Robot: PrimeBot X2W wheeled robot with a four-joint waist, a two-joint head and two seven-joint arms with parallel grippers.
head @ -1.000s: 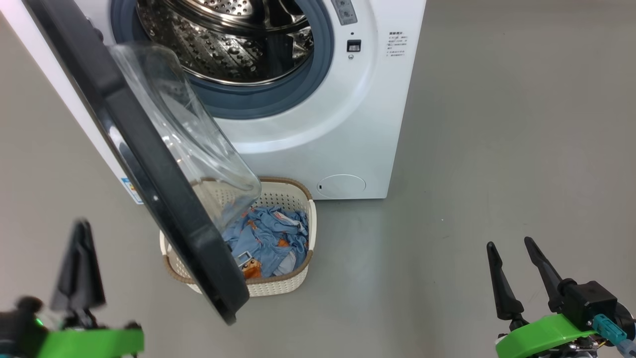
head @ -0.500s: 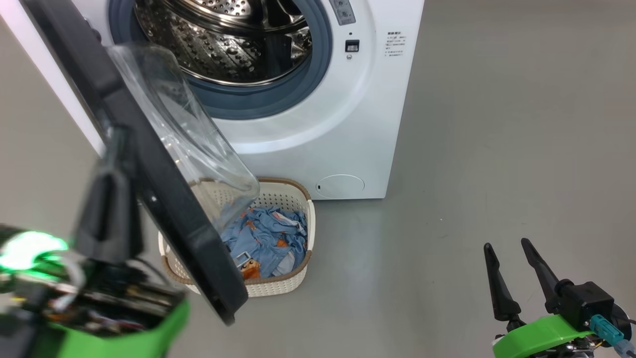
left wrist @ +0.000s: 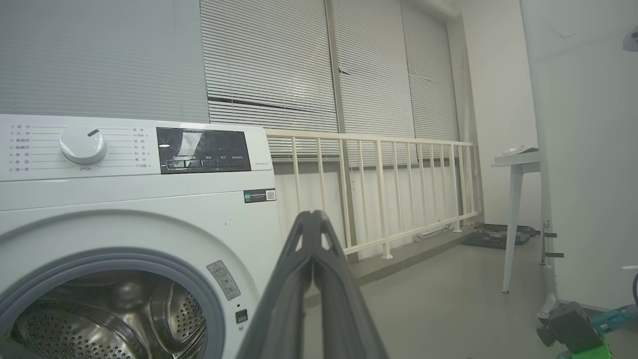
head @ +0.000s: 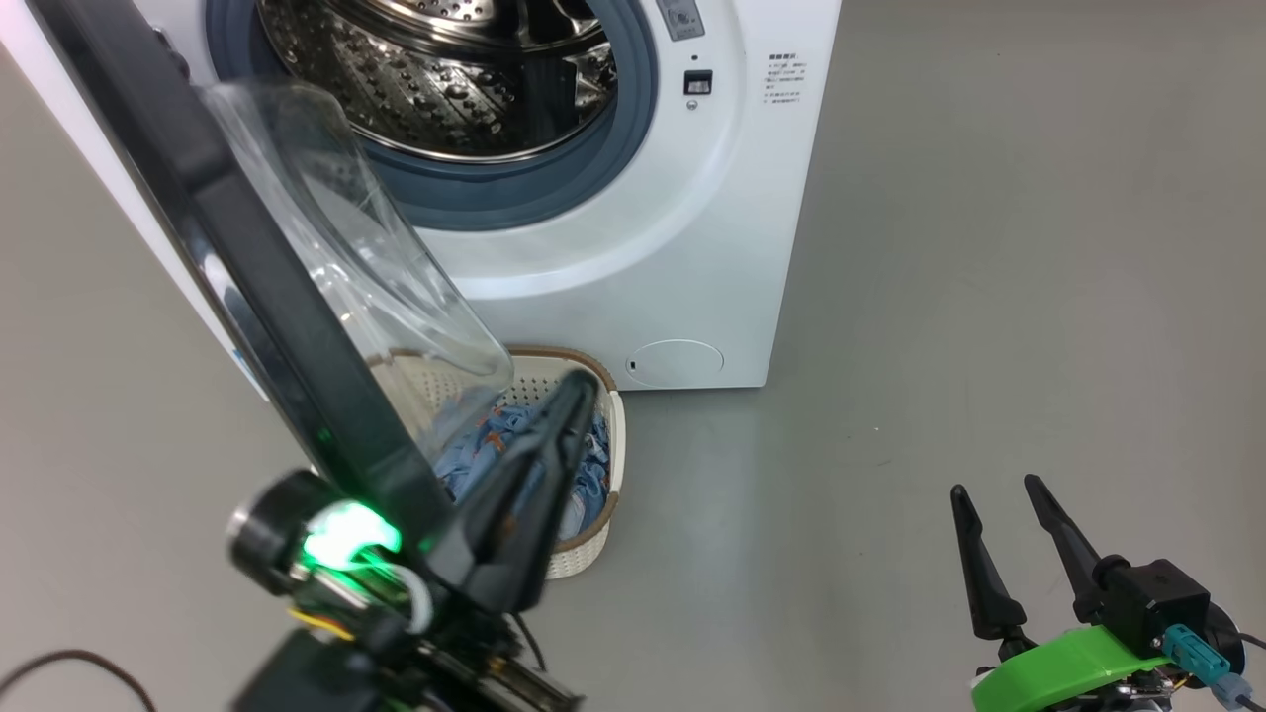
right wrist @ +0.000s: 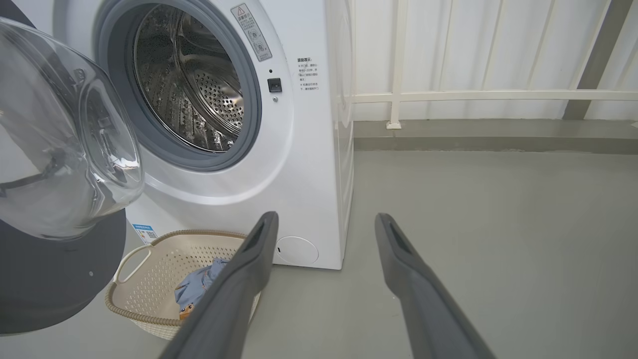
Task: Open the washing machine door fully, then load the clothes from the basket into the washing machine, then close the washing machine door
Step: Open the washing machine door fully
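Note:
The white washing machine (head: 673, 247) stands with its steel drum (head: 445, 79) exposed. Its black door (head: 247, 267) hangs open to the left, with the glass bowl (head: 346, 247) bulging over the basket (head: 615, 435). Blue printed clothes (head: 593, 465) lie inside that cream basket on the floor below the drum. My left gripper (head: 579, 391) is raised close to the camera, in front of the door's lower edge and the basket, shut with nothing between its fingers. In the left wrist view its joined fingertips (left wrist: 312, 215) point past the machine's right side toward the railing. My right gripper (head: 995, 487) hovers open over the floor at the lower right.
Grey floor (head: 989, 247) stretches to the right of the machine. A white railing (left wrist: 398, 189) and blinds run behind it, and a white table leg (left wrist: 513, 224) stands at the far right. A dark cable (head: 69, 663) curls at the lower left.
My left gripper has risen from the lower left and swung right across the door's lower edge, so that it covers part of the basket. The right gripper has barely moved.

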